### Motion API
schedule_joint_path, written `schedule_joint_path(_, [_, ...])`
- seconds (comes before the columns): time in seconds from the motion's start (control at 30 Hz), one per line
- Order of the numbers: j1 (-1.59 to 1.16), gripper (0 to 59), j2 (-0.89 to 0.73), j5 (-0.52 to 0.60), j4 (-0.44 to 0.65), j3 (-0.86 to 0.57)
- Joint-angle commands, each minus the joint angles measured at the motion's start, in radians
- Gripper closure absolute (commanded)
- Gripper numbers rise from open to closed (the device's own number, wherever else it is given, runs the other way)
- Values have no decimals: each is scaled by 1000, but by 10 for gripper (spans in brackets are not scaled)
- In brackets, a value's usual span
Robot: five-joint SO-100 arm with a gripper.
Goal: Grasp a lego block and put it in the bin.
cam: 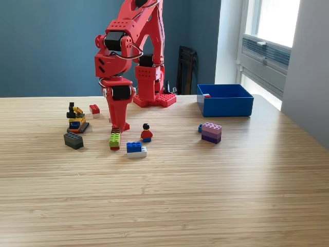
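Gripper point(117, 125) points down, tips at the table; whether it is closed I cannot tell. Green lego block point(114, 139) lies just in front of it, not lifted. The bin point(226, 105) stands well apart toward the exterior view's right, one red piece point(206, 95) inside.

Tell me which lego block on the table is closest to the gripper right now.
The green block, stacked on red with a brown piece behind it. It sits just in front of the gripper; the blue-and-white block and dark grey block lie farther off.
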Motion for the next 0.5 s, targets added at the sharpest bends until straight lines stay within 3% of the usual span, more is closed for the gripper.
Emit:
schedule_joint_path(0.03, [3, 571, 3, 18, -25, 12])
schedule_joint_path(0.3, [-31, 586, 5, 115, 21, 0])
schedule_joint_path(0.5, [-146, 586, 6, 322, 325, -206])
